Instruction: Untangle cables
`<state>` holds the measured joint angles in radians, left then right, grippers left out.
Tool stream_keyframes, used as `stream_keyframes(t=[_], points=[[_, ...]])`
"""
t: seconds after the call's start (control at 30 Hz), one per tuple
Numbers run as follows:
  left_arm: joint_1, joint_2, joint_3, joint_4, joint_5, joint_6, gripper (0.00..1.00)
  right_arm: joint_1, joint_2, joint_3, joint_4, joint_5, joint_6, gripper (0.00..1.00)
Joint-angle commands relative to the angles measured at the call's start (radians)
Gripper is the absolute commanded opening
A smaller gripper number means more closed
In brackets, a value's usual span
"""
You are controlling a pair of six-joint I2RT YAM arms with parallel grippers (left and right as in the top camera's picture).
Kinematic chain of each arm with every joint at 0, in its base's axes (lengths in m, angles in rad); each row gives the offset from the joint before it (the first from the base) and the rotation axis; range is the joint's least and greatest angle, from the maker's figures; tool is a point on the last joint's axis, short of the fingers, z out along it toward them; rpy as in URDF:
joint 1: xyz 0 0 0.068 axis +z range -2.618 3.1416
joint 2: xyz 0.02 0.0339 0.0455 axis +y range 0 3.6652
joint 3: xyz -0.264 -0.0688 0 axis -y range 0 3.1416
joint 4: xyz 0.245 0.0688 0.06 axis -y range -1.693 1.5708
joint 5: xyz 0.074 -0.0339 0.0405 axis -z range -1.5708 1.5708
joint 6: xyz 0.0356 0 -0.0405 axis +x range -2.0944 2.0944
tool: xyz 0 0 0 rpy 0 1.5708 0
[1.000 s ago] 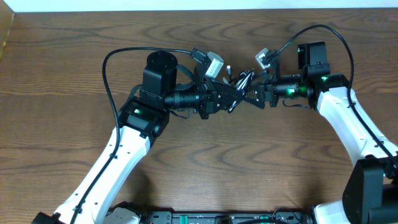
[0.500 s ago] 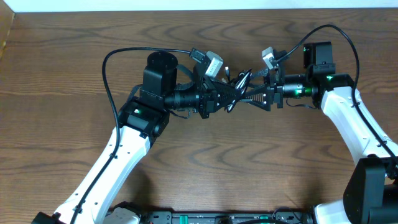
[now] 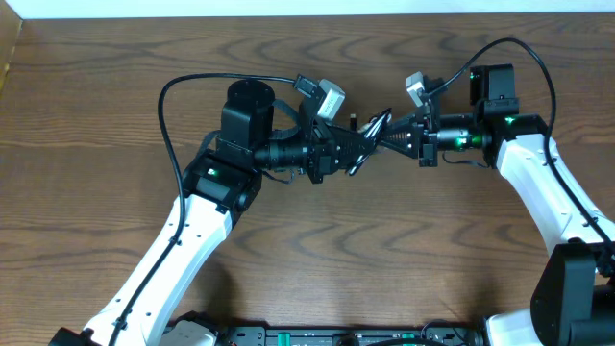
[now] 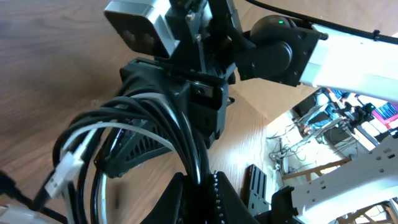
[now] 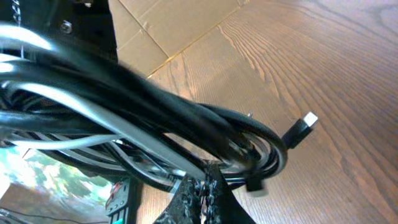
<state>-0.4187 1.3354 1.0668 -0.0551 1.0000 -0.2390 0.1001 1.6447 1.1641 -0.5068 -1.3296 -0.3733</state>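
My left fingers (image 4: 219, 198) are clenched on the cables (image 3: 371, 129). I hold them in the air above the surface (image 3: 106, 106), near its middle, and as far as I can tell no part of the bundle touches the wood.

From my left wrist I see several turns of black cord (image 4: 184, 140) running up out of my grip. The white cord (image 4: 106, 129) is threaded among them, and its white plug (image 4: 64, 169) dangles free off to the side.

On the other side of the coil, my right fingers (image 5: 219, 200) are also shut, pinching the bend of the loops from below. A black plug (image 5: 301, 129) pokes out beyond that bend.

I judge these cords light, limp and smooth-skinned. They will sag, slide under a loose pinch and pull tighter if both of us tug at the whole bundle.

The plugs are the stiff parts and likely to snag in a loop. Better, I think, to take one colour alone, close behind a free plug, and feed that end back through the turns.
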Motion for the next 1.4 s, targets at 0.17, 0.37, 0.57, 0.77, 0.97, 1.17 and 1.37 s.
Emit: stream_keyframes(t=[0.17, 0.37, 0.57, 0.77, 0.97, 1.17, 1.37], points=[[0.004, 0.002, 0.002, 0.004, -0.006, 0.016, 0.08, 0.004, -0.005, -0.001, -0.002, -0.026, -0.005, 0.01], [0.004, 0.002, 0.002, -0.009, -0.006, 0.016, 0.08, 0.004, -0.005, -0.001, -0.002, 0.184, 0.094, 0.01], [0.004, 0.002, 0.001, -0.012, -0.006, 0.017, 0.08, 0.003, -0.005, -0.001, 0.002, 0.227, 0.100, 0.01], [0.004, 0.002, 0.001, -0.015, -0.006, 0.021, 0.08, 0.005, -0.005, -0.001, 0.000, 0.151, 0.098, 0.47], [0.004, 0.004, 0.001, -0.061, -0.019, 0.074, 0.08, -0.015, -0.005, -0.001, 0.006, 0.027, 0.043, 0.66], [0.004, 0.004, 0.001, -0.132, -0.043, 0.111, 0.08, -0.072, -0.011, -0.001, 0.007, 0.008, 0.043, 0.69], [0.003, 0.004, 0.001, -0.130, 0.005, 0.111, 0.08, -0.071, -0.012, -0.001, 0.043, 0.009, 0.043, 0.75]])
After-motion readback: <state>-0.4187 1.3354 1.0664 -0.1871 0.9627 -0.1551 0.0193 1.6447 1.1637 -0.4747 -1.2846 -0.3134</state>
